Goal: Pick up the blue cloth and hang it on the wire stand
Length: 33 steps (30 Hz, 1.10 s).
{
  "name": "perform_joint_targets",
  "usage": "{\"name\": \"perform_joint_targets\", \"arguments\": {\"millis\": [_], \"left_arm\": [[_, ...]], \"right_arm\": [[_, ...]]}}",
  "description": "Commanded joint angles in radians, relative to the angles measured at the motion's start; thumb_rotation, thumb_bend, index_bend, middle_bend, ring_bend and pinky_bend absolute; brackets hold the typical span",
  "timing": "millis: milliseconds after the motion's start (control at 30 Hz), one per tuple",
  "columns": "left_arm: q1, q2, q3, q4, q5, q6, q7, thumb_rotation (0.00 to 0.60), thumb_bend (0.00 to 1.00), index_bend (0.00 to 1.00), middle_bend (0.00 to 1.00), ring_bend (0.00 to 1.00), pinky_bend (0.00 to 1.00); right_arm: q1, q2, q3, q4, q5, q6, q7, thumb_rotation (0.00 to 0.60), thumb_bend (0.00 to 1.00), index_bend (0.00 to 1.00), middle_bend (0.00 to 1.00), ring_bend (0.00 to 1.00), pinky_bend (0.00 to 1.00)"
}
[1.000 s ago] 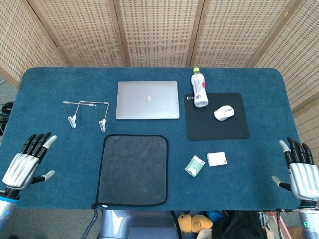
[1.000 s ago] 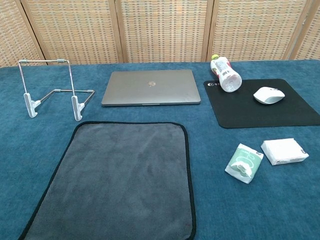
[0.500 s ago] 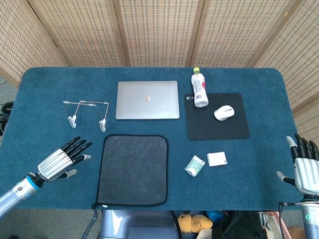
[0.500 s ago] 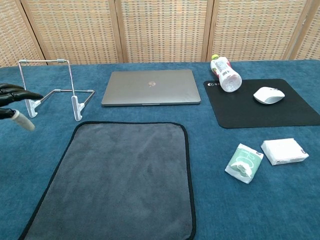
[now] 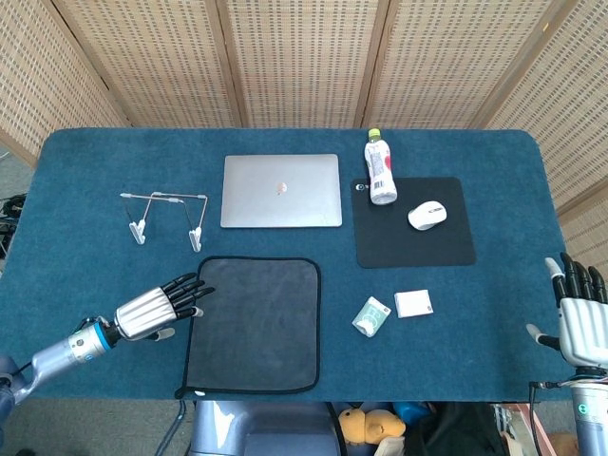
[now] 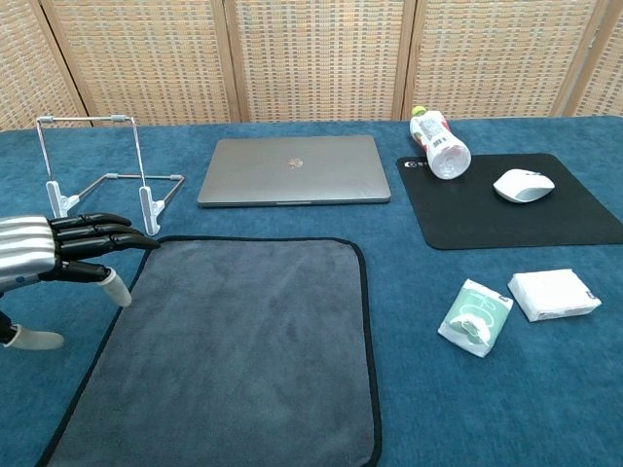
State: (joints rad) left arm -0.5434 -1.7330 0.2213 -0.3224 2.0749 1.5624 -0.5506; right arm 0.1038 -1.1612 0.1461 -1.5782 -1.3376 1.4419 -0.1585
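Woven rattan screen panels [image 5: 304, 57] behind blue-carpeted table [image 5: 85, 180]; grey floor [image 5: 11, 171] at left edge.

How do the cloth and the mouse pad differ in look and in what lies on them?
The cloth is grey with a black edge; the mouse pad is all black. The cloth is bare on top; the mouse pad carries a white mouse and part of a lying bottle. Both lie flat on the blue table.
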Motion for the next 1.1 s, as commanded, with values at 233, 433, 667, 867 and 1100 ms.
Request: {"name": "perform_joint_targets", "arguments": {"millis": [233, 433, 667, 867, 1100], "left_arm": [[-0.043, -0.053, 0.044, 0.071, -0.012, -0.034, 0.005, 0.6, 0.27, 0.34, 0.0, 0.0, 0.0], [-0.062, -0.062, 0.067, 0.082, -0.02, -0.055, 0.026, 0.6, 0.28, 0.34, 0.0, 0.0, 0.0], [-0.07, -0.075, 0.084, 0.091, -0.037, -0.084, 0.031, 0.6, 0.28, 0.34, 0.0, 0.0, 0.0], [-0.079, -0.085, 0.093, 0.097, -0.052, -0.088, 0.036, 0.6, 0.28, 0.34, 0.0, 0.0, 0.0], [-0.088, -0.095, 0.101, 0.094, -0.065, -0.094, 0.042, 0.6, 0.31, 0.34, 0.0, 0.0, 0.0]], "right_arm": [[0.0, 0.0, 0.007, 0.007, 0.023, -0.007, 0.006, 0.6, 0.0, 0.0, 0.0, 0.0, 0.0], [0.004, -0.002, 0.011, 0.014, 0.036, -0.017, 0.007, 0.6, 0.0, 0.0, 0.0, 0.0, 0.0], [0.008, -0.005, 0.011, 0.019, 0.044, -0.025, 0.004, 0.6, 0.0, 0.0, 0.0, 0.0, 0.0], [0.008, -0.004, 0.011, 0.019, 0.046, -0.023, 0.005, 0.6, 0.0, 0.0, 0.0, 0.0, 0.0], [0.008, -0.002, 0.01, 0.018, 0.045, -0.024, 0.009, 0.6, 0.0, 0.0, 0.0, 0.0, 0.0]]}}
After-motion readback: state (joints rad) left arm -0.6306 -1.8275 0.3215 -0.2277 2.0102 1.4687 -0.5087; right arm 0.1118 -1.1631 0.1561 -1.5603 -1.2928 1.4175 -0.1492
